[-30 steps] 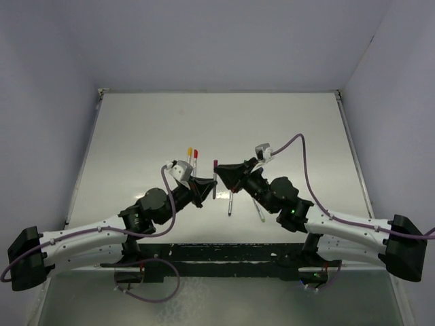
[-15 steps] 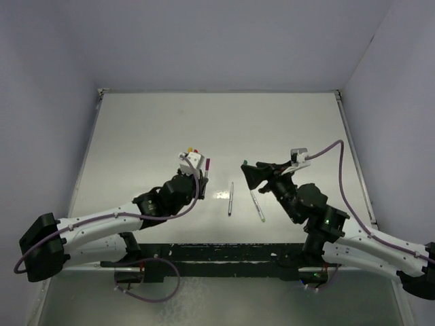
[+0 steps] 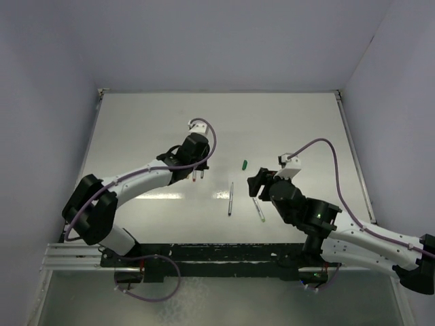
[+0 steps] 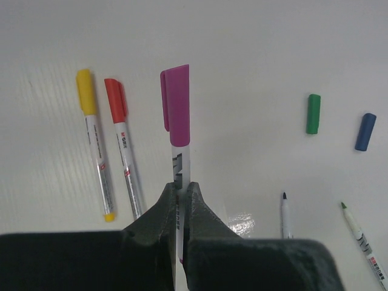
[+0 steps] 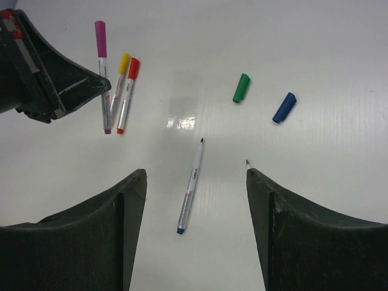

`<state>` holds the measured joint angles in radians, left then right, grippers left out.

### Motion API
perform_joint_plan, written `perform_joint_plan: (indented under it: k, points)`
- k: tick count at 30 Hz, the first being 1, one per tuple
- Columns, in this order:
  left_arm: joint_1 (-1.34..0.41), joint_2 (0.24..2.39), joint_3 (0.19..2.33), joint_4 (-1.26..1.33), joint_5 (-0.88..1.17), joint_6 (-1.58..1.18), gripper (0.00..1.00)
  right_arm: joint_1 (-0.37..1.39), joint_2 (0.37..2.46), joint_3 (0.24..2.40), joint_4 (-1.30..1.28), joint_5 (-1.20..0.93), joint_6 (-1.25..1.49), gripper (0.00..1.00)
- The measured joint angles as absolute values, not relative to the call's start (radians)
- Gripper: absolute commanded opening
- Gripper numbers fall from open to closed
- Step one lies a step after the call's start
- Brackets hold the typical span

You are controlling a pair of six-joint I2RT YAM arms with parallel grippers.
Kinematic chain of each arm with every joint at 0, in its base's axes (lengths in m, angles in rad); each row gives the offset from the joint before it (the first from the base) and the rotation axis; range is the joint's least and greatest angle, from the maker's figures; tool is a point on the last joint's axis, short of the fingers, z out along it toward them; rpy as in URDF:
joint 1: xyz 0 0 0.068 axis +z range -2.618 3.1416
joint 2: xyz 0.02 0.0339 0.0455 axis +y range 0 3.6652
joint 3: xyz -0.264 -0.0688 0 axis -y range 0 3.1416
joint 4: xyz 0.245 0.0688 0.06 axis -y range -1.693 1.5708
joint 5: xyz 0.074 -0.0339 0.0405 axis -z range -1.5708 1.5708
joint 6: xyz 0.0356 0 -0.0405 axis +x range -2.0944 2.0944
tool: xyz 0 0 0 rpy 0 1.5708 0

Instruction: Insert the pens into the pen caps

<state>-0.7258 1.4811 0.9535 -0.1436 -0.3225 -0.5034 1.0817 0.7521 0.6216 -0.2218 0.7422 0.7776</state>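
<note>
Pens: a purple-capped pen (image 4: 176, 118) is clamped in the left end effector (image 4: 180, 191) near mid-surface, beside the capped yellow pen (image 4: 95, 148) and red pen (image 4: 125, 154). The right end effector (image 5: 195, 174) stands apart over an uncapped pen (image 5: 191, 185) nearer the near edge. The green cap (image 5: 241, 88) and blue cap (image 5: 284, 107) lie loose.

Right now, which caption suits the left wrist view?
Left jaws grip the purple-capped pen beside capped yellow pen and red pen; green cap, blue cap loose.

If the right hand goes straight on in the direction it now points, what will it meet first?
Probably the uncapped blue-ended pen, lying on the table just ahead of the open right hand. The green cap lies further on. Depth is unclear.
</note>
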Motion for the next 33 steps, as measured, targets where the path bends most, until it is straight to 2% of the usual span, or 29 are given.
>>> perform_joint_plan:
  k: [10, 27, 30, 33]
  points:
    - [-0.675, 1.730, 1.084, -0.251, -0.214, -0.567, 0.00, 1.082, 0.760, 0.634, -0.258, 0.741, 0.825, 0.69]
    - [-0.636, 1.840, 1.140, -0.274, -0.216, -0.635, 0.02, 1.082, 0.772, 0.633, -0.258, 0.734, 0.859, 0.69]
    - [-0.627, 1.853, 1.149, -0.275, -0.218, -0.637, 0.06, 1.082, 0.772, 0.632, -0.258, 0.733, 0.865, 0.69]
    - [-0.616, 1.865, 1.158, -0.280, -0.223, -0.637, 0.14, 1.082, 0.772, 0.628, -0.260, 0.733, 0.868, 0.69]
